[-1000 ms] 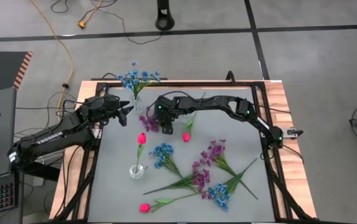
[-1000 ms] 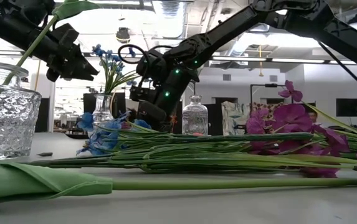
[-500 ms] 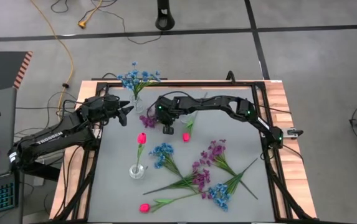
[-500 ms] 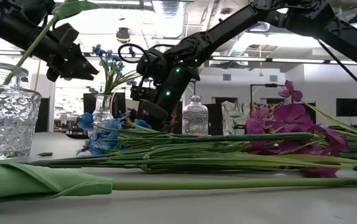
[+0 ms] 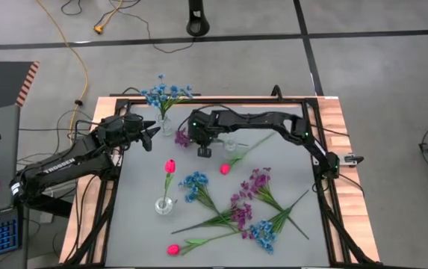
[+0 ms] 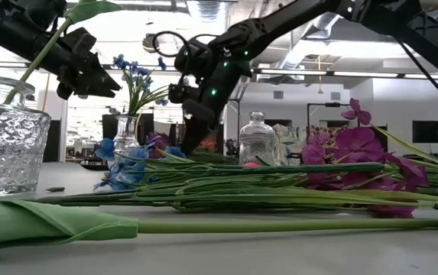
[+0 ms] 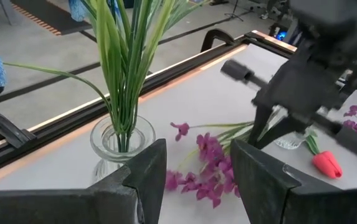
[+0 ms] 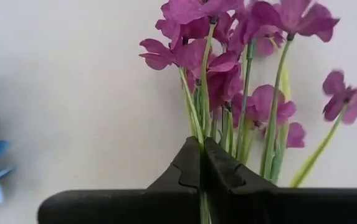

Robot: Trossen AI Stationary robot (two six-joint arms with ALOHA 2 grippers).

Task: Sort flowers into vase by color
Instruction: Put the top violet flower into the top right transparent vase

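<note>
Purple blooms (image 8: 228, 56), green stalks (image 8: 271, 137), seemingly grey table (image 8: 72, 93).

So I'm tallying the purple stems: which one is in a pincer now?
The purple stem nearest the blue-flower vase; the right pincer is shut on its stalk. The other purple stems lie loose mid-table.

A purple-bloomed stem (image 8: 228, 74) is pinched by its green stalks between the closed fingers of the right gripper (image 8: 201, 171), the blooms fanned out just beyond the fingertips; blue blooms (image 5: 166, 94) are stood upright in a clear vase (image 7: 121, 149) just ahead of the left gripper (image 7: 194, 171), whose fingers are spread; a pink-red tulip bud (image 5: 224, 169) is laid near the right gripper; further purple, blue and pink stems (image 5: 232, 217) are strewn well apart from both grippers.
</note>
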